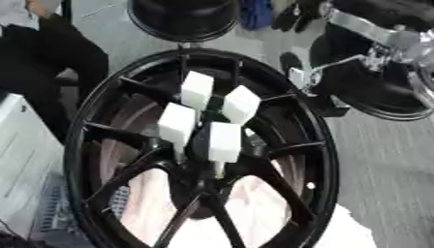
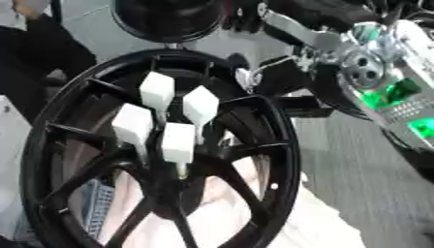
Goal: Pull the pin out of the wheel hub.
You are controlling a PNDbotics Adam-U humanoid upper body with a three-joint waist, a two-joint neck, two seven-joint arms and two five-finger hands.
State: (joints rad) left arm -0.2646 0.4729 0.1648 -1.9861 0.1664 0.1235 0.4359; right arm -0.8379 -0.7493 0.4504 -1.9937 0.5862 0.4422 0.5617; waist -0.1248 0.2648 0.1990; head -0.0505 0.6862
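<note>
The fingers of the right hand are open, and since the four white-capped pins in the wheel hub are clustered below and left of them, apart, a neighbouring pin could be knocked or seized instead.

No text, label or number can be read — not on anything.

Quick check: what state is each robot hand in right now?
Left robot hand: not in view.
Right robot hand: by the black spoked wheel's rim; fingers open.
</note>
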